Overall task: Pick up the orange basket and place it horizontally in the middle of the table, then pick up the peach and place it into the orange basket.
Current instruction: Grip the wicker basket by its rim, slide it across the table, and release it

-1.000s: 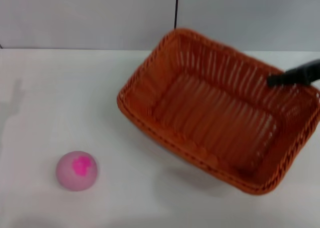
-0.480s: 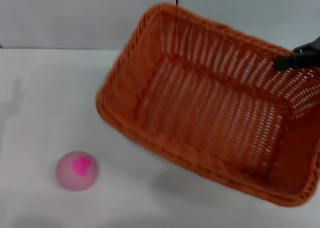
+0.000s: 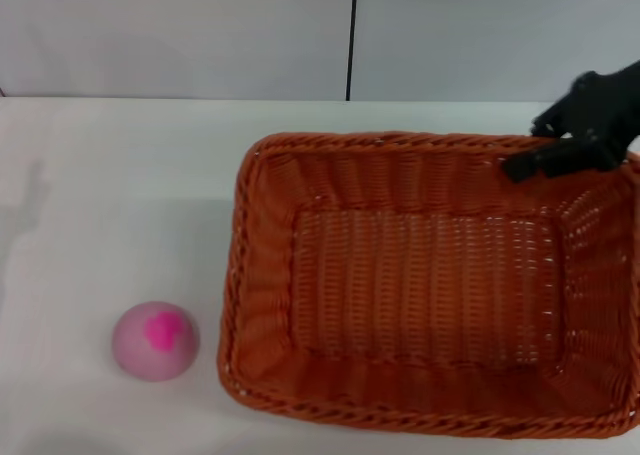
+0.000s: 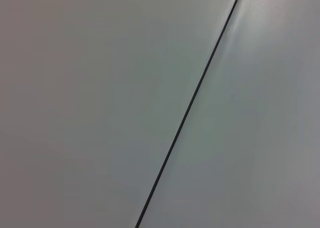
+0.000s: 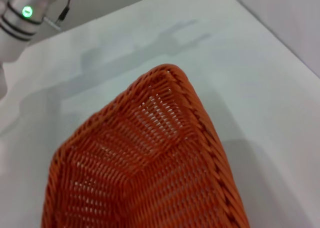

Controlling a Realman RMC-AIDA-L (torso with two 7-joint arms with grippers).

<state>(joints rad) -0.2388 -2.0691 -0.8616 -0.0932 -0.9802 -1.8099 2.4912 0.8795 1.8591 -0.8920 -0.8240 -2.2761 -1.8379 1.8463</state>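
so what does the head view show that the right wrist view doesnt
Only the head view shows the peach, lying on the table apart from the basket's left end, and the right gripper at the far right part of the rim. It also shows the whole orange basket, lying level and lengthwise across the view.

Only the right wrist view shows a grey cylinder with a green light past the table edge.

Both show the orange basket's woven wall and braided rim, plus bare white table.

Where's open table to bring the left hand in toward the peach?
Bare table spans the left side, from the back wall to the peach. It is tight only between the peach and the orange basket. The right gripper sits at the basket's far right rim.
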